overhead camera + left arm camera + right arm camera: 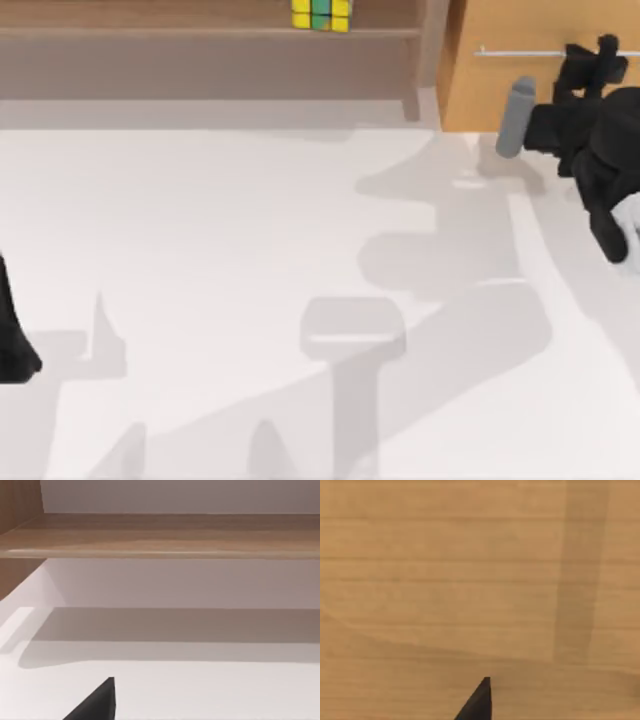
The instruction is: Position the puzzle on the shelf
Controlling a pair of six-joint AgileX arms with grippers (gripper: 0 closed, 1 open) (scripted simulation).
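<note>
White tabletop (200, 280): bare. Puzzle (321, 14): resting on the shelf (200, 33) board, far edge. Right end effector (590, 70): against orange-tan cabinet (500, 90), finger spread indiscernible. Left arm (15, 340): parked at left edge.

Top view: camera above the worktop (250, 300), looking down; the shelf (200, 35) runs along the far edge, the cabinet (500, 80) at the far right. Left wrist view: camera low over the worktop (200, 690), facing the shelf board (165, 535) from nearby; these 2 views share the board and the worktop in front of it. Right wrist view: camera very close to the cabinet's wooden face (445, 580), which the top view also shows.
</note>
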